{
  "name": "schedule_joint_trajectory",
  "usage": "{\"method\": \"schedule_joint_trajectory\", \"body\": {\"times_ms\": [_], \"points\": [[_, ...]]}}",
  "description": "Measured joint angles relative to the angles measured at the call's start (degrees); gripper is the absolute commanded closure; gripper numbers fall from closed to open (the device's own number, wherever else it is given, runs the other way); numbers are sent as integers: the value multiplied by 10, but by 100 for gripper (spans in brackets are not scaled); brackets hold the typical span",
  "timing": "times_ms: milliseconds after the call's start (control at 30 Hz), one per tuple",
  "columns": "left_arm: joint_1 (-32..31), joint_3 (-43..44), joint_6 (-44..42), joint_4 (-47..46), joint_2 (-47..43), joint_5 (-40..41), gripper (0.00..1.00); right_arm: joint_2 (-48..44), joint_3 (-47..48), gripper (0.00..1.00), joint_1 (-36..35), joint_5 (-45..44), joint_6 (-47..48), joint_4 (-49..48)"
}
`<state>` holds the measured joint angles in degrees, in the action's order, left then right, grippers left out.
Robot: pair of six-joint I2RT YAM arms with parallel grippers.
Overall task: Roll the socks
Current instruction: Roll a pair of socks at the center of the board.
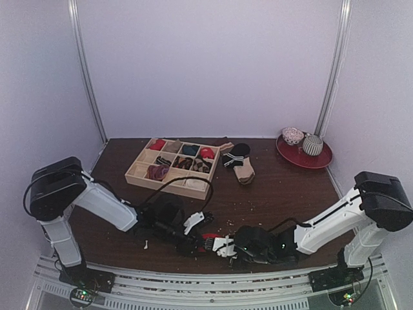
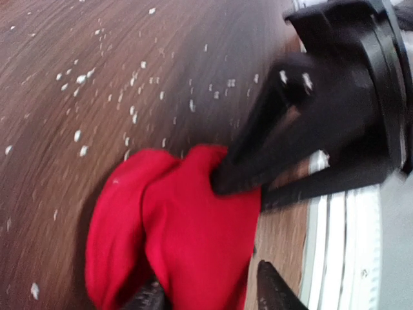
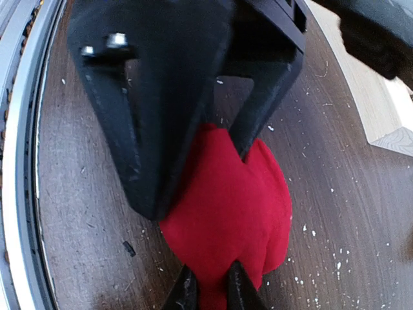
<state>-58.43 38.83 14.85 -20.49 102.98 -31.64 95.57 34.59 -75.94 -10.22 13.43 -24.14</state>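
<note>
Two hands (image 2: pixel 213 298) (image 3: pixel 210 287) on one red sock (image 2: pixel 187 239)

Dark wood-grain counter (image 1: pixel 284 194) before me, littered with white specks (image 2: pixel 77 77). Plain pale lavender walls (image 1: pixel 206 64) on three sides, metal strips (image 1: pixel 87 71) running up back corners. Ribbed aluminium rail (image 1: pixel 193 284) along my near edge. Light soft, even.

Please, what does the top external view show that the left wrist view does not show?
Only top external: the wooden compartment tray, the red plate and two loose socks. Only left wrist: the right claw with its tips pinching a fold of fabric. Both: the red sock on the brown table, with the left claw on it too.
</note>
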Motion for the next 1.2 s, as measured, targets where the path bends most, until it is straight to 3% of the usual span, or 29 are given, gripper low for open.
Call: {"method": "schedule_joint_trajectory", "body": {"times_ms": [233,467,800,900,1100,1167,1200], "points": [[-9,-45,-51,111,-141,96,35,-11,23,87,37,100,-90,51],[-18,-93,-90,60,-252,146,34,9,84,87,65,213,-141,130],[-57,-132,-116,-37,-181,151,34,61,176,87,77,287,-154,226],[-69,-132,-120,-47,-159,152,39,66,185,87,83,300,-155,241],[-77,-128,-120,-68,-143,173,73,73,196,87,96,324,-163,258],[-78,-127,-118,-73,-137,179,76,74,198,87,99,330,-166,261],[-78,-127,-117,-77,-135,181,73,75,198,87,101,334,-167,262]]}}
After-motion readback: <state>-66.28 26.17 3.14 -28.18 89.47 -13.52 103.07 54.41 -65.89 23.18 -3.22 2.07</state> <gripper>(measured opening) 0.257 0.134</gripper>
